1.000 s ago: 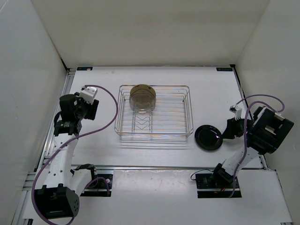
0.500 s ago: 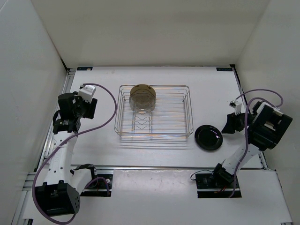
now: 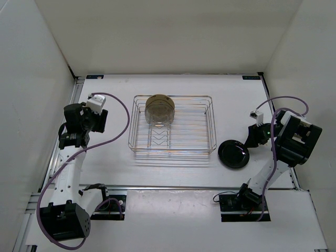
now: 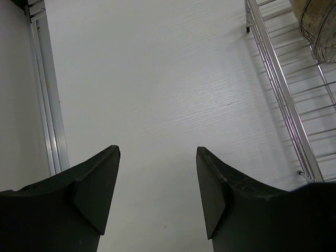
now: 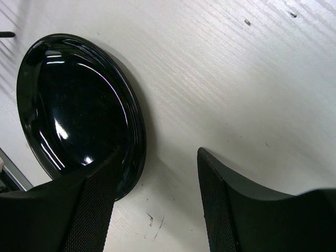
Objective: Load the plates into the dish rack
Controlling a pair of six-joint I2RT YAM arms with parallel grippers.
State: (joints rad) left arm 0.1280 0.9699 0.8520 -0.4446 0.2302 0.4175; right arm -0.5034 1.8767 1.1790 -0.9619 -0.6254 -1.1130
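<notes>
The chrome wire dish rack stands mid-table. Plates stand upright together on its prongs at the back left: a tan-yellow one and a translucent beige one; I cannot make out the off-white one. The glossy black plate lies flat on the table right of the rack. My right gripper is open at the plate's right edge; in the right wrist view one finger overlaps the black plate's rim and the other is over bare table. My left gripper is open and empty left of the rack.
In the left wrist view the open gripper looks down on bare table, with the rack's left wall and the translucent plate at the upper right. An aluminium rail runs along the table's left edge. White walls enclose the table.
My right gripper has moved left, up to the black plate's right rim. My left arm has drawn back slightly to the left. The plates and rack have not moved.
</notes>
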